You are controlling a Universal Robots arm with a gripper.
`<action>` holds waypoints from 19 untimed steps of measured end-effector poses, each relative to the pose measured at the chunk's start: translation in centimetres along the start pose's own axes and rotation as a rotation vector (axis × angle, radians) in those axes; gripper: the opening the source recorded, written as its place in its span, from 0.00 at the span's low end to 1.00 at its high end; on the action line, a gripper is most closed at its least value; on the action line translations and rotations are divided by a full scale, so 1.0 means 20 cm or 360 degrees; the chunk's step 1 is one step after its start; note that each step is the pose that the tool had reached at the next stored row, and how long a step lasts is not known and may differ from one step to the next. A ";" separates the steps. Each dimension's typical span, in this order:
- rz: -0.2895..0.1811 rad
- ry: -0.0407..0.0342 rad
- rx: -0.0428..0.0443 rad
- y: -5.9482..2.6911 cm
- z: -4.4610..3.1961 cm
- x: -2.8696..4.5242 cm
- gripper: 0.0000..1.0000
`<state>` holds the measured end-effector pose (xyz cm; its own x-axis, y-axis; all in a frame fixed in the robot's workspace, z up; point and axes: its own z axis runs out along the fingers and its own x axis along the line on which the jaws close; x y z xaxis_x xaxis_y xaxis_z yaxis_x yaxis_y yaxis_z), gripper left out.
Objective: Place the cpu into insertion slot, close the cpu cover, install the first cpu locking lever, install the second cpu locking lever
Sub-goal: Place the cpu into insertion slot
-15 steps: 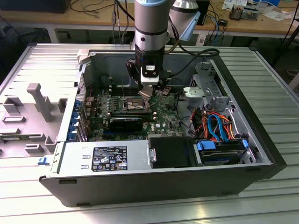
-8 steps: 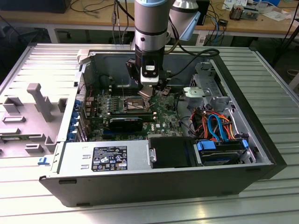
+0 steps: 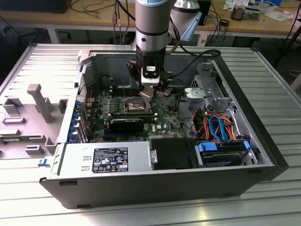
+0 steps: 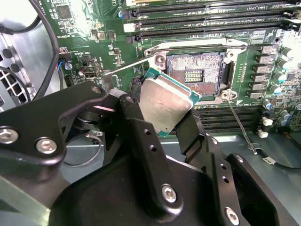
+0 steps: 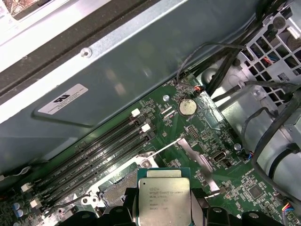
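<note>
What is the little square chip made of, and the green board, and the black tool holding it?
The cpu has a dull silver top that looks like brushed metal, with a green edge, likely circuit board. The green board looks like glossy circuit-board laminate with shiny solder dots. The tool, shut on the cpu, looks like matte black metal or hard plastic; I can't tell which.

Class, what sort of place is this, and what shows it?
Probably a robotics or electronics lab: an open computer case on a ribbed metal table, cable-strewn wooden benches behind, the gripper holding the cpu.
</note>
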<state>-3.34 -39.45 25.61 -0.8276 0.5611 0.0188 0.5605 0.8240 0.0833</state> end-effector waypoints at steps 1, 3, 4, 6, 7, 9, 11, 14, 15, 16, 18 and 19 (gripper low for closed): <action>0.0001 0.0000 0.0000 0.000 0.000 0.000 0.54; 0.0004 0.0000 0.0000 0.000 0.000 0.000 0.54; 0.0006 -0.0001 0.0000 0.000 0.001 0.000 0.54; 0.0010 -0.0001 0.0000 0.000 0.001 0.000 0.54; 0.0011 -0.0001 0.0000 0.000 0.001 0.000 0.54; 0.0014 -0.0001 0.0000 0.000 0.001 0.000 0.54; 0.0018 -0.0001 0.0000 0.000 0.002 0.000 0.54; 0.0021 -0.0002 0.0000 0.000 0.002 0.000 0.54; 0.0023 -0.0002 0.0000 0.000 0.002 0.000 0.54; 0.0024 -0.0002 0.0000 0.000 0.002 0.000 0.54; 0.0028 -0.0002 0.0000 0.000 0.002 0.000 0.54; 0.0030 -0.0003 0.0000 0.000 0.002 0.000 0.54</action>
<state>-3.34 -39.45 25.56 -0.8168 0.5766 0.0188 0.5760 0.8132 0.0833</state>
